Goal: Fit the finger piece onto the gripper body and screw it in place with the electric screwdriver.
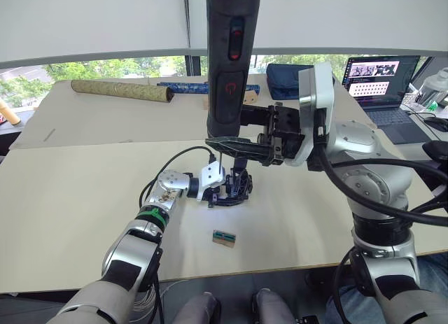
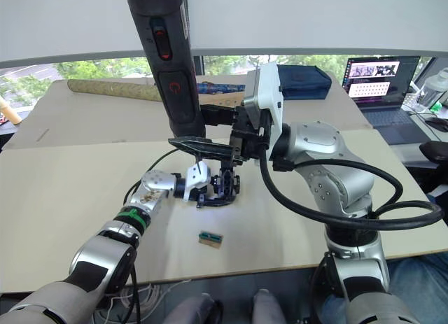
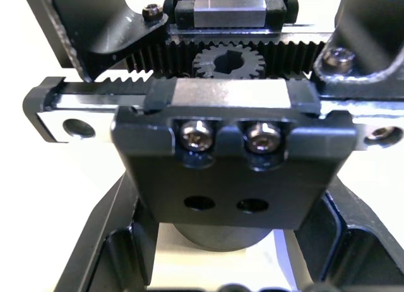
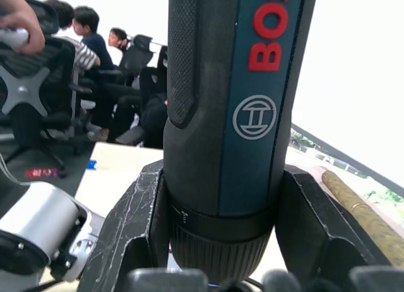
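The electric screwdriver [image 1: 229,65] stands upright over the table's middle, a thick dark cylinder with red buttons. My right gripper [image 1: 229,136] is shut on its lower end, and both fingers clamp the barrel [image 4: 233,115] in the right wrist view. Its thin bit [image 1: 221,159] points down at the gripper body [image 1: 238,186], a small black block held just above the table. My left gripper [image 1: 225,189] is shut on that body from the left. Up close the body [image 3: 230,178] shows a toothed rack, a pinion and two screws. I cannot tell the finger piece apart from the body.
A tiny green-and-tan block [image 1: 224,238] lies near the table's front edge. At the back lie a tan rolled tube [image 1: 122,91], a blue rolled tube [image 1: 183,88] and a dark blue pouch [image 1: 285,79]. A laptop [image 1: 381,82] stands far right. People sit in chairs [image 4: 38,84] beyond.
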{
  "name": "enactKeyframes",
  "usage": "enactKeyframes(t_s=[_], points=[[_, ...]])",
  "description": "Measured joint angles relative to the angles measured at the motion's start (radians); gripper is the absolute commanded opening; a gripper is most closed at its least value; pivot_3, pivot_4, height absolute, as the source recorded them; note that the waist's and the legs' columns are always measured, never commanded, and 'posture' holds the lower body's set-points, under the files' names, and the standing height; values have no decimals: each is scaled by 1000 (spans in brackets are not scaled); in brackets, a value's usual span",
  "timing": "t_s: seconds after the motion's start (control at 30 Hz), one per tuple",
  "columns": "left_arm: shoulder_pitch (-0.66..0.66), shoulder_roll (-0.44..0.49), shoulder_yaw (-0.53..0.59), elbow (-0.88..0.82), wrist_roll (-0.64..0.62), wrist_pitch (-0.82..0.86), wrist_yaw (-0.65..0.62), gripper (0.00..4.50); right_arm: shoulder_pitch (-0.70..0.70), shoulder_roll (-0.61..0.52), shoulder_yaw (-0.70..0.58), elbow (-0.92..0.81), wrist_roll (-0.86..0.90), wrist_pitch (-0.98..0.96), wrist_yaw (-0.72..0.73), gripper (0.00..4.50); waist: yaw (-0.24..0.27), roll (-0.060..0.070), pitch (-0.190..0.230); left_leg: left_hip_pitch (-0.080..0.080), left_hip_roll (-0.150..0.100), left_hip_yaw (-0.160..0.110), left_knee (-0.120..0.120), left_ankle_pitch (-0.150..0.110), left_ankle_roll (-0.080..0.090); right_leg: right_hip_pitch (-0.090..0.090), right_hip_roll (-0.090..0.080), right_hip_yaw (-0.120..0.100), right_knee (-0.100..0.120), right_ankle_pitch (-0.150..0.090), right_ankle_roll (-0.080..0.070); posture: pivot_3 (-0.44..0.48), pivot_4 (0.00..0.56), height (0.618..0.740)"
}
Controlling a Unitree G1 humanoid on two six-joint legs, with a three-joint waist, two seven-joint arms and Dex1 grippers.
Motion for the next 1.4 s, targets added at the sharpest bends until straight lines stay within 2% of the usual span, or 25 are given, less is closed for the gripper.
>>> enactKeyframes(t_s=[0.07, 0.17, 0.3, 0.43, 0.6, 0.77, 0.83, 0.97, 1.2, 1.4], points=[[0, 1, 0, 0, 2, 4, 1, 3373, 0, 3, 0, 0, 21, 19, -4, 1912, 0, 0, 0, 0, 0, 0, 0, 0, 0, 0, 0, 0, 0, 0, 0, 0, 150, 740], [-4, 22, 6, 15, 5, 14, 21, 4500, 0, 43, 9, -8, 58, 41, -15, 1912, -6, 0, 0, 0, 0, 0, 0, 0, 0, -1, 0, 0, 1, 0, 0, 0, 150, 740], [-9, 60, 6, 7, 4, 24, -11, 4500, 0, 57, 15, -19, 82, 63, -14, 1912, -9, 0, 0, 0, 0, 0, -1, 0, 0, -1, 0, 0, 2, 0, 0, 0, 150, 740], [31, 171, 16, -87, -29, 43, -134, 4500, 15, 36, 13, -22, 113, 92, -1, 1912, -12, 0, 0, 0, 0, 0, -3, 0, 0, -2, 0, 0, 2, 0, 0, 0, 150, 740], [164, 322, 29, -337, -125, 139, -319, 4500, 97, 18, 22, -65, 147, 117, 26, 1912, -16, 1, 1, 0, 0, -1, -7, 0, 0, -2, 1, 0, 2, 0, 0, 0, 150, 740], [335, 445, -45, -625, -200, 178, -369, 4500, 192, 20, 65, -105, 124, 99, 36, 1912, -8, 2, 1, 4, 0, -1, -7, 0, 0, -1, 2, -1, -1, 0, 0, 0, 150, 740], [383, 446, -51, -694, -209, 178, -370, 4500, 241, 18, 85, -107, 97, 86, 39, 1912, -2, 3, 2, 5, 0, -1, -7, 0, 1, 0, 7, 0, -4, 0, 0, 0, 150, 740], [436, 417, -55, -770, -216, 177, -347, 4500, 324, 17, 117, -108, 38, 41, 51, 1912, 2, 2, 2, 6, 0, 1, -7, 0, 0, 0, 8, 1, -5, 0, 0, 0, 150, 740], [452, 391, -67, -783, -196, 117, -311, 4500, 397, 9, 135, -108, -41, -46, 77, 1912, 2, 2, 2, 7, 3, 0, -9, 1, -3, 1, 8, 2, -4, 0, 0, 0, 150, 740], [456, 373, -85, -785, -195, 120, -297, 4500, 423, 28, 136, -108, -57, -53, 43, 1912, 2, 2, 2, 7, 3, 0, -9, 1, -3, 0, 9, 2, -4, 0, 0, 0, 150, 740]])
